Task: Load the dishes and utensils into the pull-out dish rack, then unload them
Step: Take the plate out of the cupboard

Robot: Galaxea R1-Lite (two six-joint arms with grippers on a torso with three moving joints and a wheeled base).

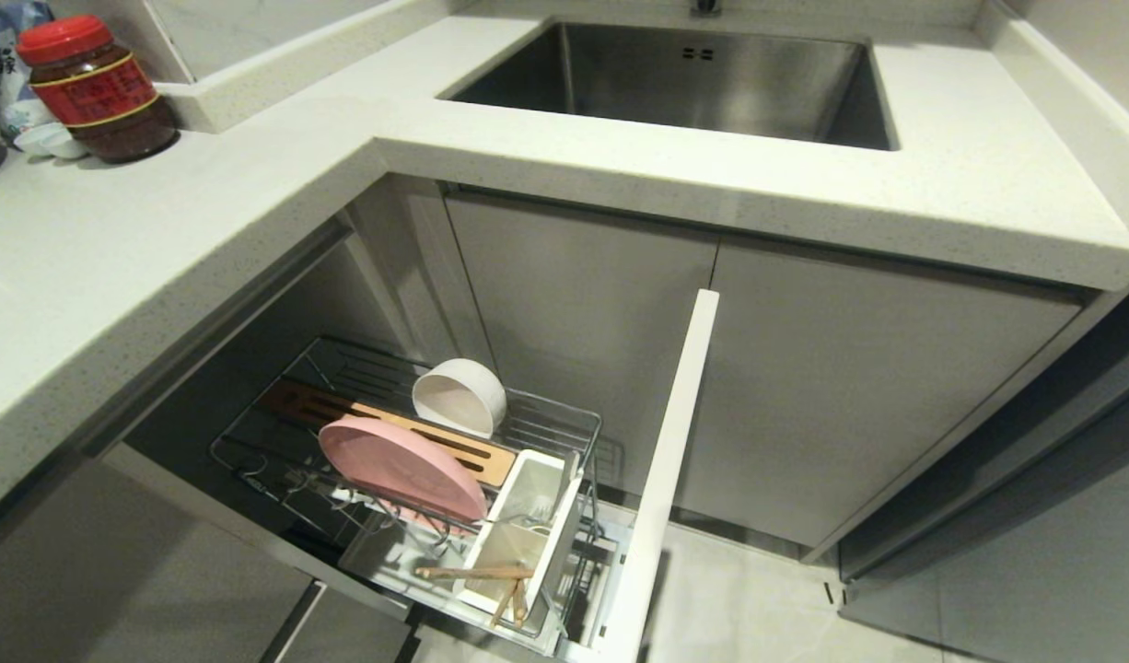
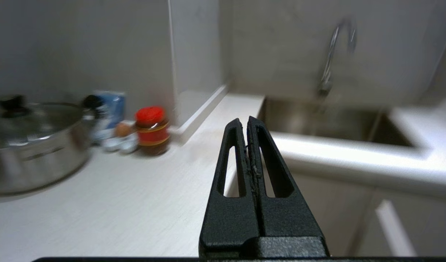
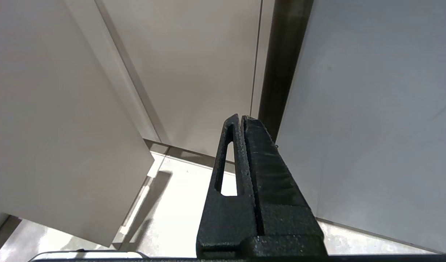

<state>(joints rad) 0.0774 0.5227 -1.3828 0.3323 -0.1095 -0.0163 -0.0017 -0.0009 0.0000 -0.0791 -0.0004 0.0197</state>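
1. Two dishes stand in the pull-out dish rack (image 1: 564, 433): pink plate (image 1: 401, 465) and white bowl (image 1: 459, 396).
2. Chopsticks (image 1: 491, 580) lie in its utensil cup (image 1: 528, 525).
3. Left gripper (image 2: 245, 122), fingers pressed together and empty, hangs above the counter (image 2: 99, 203).
4. Right gripper (image 3: 241, 118), likewise closed and empty, points at cabinet doors (image 3: 194, 65).

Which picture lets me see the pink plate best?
The head view. There the pink plate stands on edge in the pull-out dish rack, next to the bowl, in plain sight. The left wrist view looks across the countertop toward the sink and misses it; the right wrist view shows only cabinet panels and floor.
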